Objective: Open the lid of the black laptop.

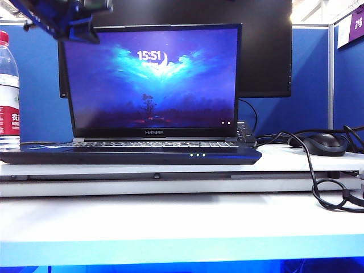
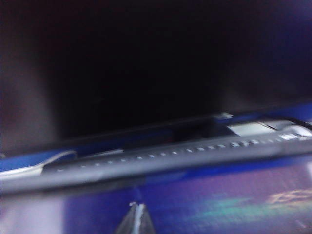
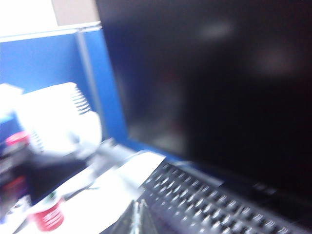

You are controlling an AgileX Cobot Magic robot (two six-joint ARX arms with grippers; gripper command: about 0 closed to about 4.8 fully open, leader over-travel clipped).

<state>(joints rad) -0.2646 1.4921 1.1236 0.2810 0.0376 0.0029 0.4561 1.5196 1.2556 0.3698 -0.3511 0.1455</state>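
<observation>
The black laptop sits in the middle of the white table, its three small white LEDs lit on the front edge. Its lid stands upright and the screen shows a blue lock picture with "15:51" and "Hasee" below. My left arm hangs just above the lid's top left corner. In the left wrist view my left gripper is shut and empty, over the lit screen. My right gripper is shut and empty, beside black keys; it does not show in the exterior view.
A large black monitor stands behind the laptop. A water bottle with a red label stands at the left. A black mouse and looping cables lie at the right. Blue partitions close the back.
</observation>
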